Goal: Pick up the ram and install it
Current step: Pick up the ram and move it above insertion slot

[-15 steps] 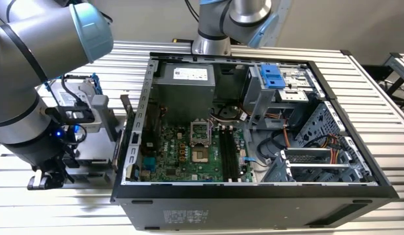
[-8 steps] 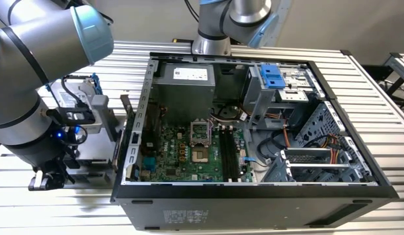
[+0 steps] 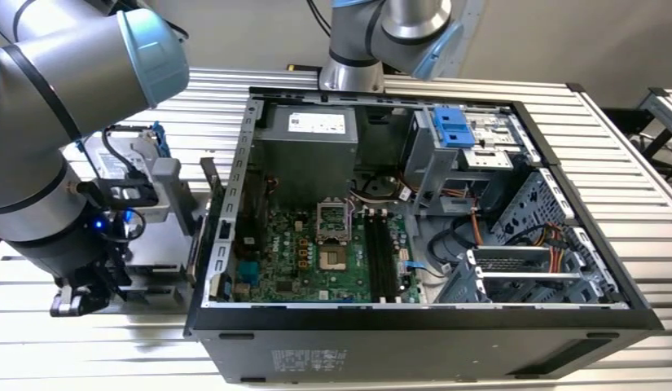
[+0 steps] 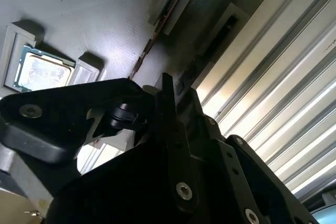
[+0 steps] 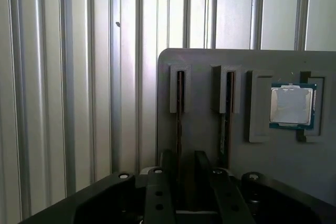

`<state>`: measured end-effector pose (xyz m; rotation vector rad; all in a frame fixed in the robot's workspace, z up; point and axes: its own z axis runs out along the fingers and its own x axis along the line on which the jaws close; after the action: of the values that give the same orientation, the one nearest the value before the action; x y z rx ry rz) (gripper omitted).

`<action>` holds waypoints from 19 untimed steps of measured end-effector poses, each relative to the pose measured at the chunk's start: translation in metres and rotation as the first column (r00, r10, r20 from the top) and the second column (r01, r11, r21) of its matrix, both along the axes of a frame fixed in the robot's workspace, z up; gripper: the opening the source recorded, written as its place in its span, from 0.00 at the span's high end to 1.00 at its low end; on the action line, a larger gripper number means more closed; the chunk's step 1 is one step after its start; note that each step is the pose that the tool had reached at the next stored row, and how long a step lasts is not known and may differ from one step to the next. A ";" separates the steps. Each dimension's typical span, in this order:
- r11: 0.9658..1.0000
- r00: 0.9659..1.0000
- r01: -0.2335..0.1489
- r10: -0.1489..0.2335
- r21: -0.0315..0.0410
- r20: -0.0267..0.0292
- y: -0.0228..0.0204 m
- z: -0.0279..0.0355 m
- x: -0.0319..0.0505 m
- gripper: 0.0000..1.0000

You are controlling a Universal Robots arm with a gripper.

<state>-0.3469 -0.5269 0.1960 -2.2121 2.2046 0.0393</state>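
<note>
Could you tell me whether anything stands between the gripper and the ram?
Nothing visible does. In the first wrist view the gripper is lined up with the ram, which stands on edge in its gray holder.

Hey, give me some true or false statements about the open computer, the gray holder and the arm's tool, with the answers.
1. The computer case lies open with its motherboard showing. True.
2. The ram is seated in a motherboard slot. False: it stands on edge in a slot of the gray holder.
3. A processor chip rests in a recess of the gray holder. True.
4. The tool hangs inside the computer case. False: it is outside, beside the case at the exterior view's left.
5. The table is bare wood. False: it is ribbed metal.
</note>
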 end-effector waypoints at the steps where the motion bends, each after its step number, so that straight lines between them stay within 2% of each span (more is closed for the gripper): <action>1: 1.000 1.000 0.000 0.000 0.000 0.000 0.0000 0.0000 0.0000 1.00; 19: 1.000 1.000 0.000 0.000 0.000 0.000 0.0000 0.0000 0.0000 1.00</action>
<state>-0.3469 -0.5269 0.1960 -2.2123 2.2044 0.0390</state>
